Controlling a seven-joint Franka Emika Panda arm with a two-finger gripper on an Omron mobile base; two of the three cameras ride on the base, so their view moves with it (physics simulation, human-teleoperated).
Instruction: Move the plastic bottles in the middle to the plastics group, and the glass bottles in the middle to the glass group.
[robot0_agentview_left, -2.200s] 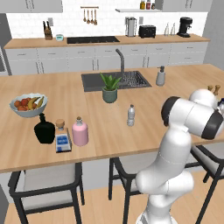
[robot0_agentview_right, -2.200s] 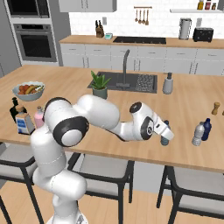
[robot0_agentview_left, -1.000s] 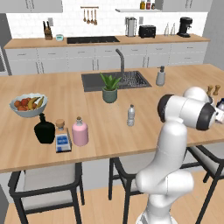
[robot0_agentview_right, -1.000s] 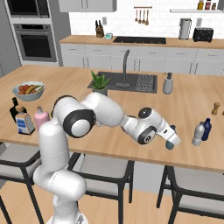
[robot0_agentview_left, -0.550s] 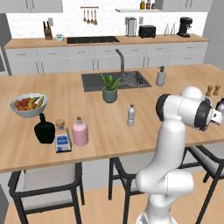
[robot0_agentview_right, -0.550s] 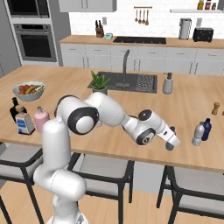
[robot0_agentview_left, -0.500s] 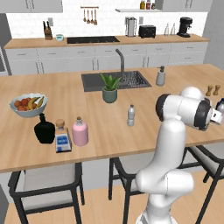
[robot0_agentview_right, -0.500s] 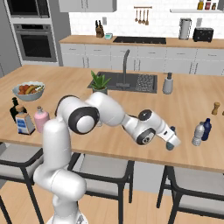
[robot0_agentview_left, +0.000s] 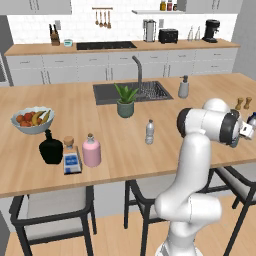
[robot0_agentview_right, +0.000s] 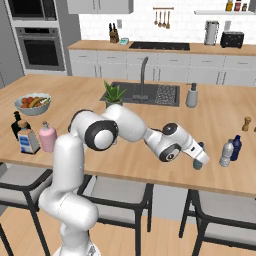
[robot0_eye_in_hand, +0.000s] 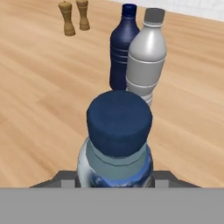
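One blue-capped bottle (robot0_eye_in_hand: 119, 131) sits between the fingers of the gripper (robot0_agentview_right: 196, 159), which is clamped on its sides just below the cap. The body is pale and see-through, with a blue band under the shoulder. It is held upright and low over the wooden counter (robot0_agentview_left: 125, 160), towards the counter's right end and near its front edge; whether its base touches the wood I cannot tell.

Just beyond it, further towards the right end, two more bottles stand side by side and touching or nearly so: a grey bottle (robot0_eye_in_hand: 146, 57) with a grey cap and a dark blue bottle (robot0_eye_in_hand: 121, 48) behind it. A pair of brown shakers (robot0_eye_in_hand: 73, 17) stands well apart from them, nearer the back edge.

Back in the middle of the counter, a small clear bottle (robot0_agentview_left: 149, 132) stands alone in front of the potted plant (robot0_agentview_left: 125, 100) and the sink (robot0_agentview_left: 131, 92).

Near the left end and the front edge, a pink bottle (robot0_agentview_left: 91, 151) stands just beside a square bottle (robot0_agentview_left: 71, 157) with a blue label, with a black flask (robot0_agentview_left: 51, 148) on that bottle's other side. A fruit bowl (robot0_agentview_left: 32, 121) sits behind them.
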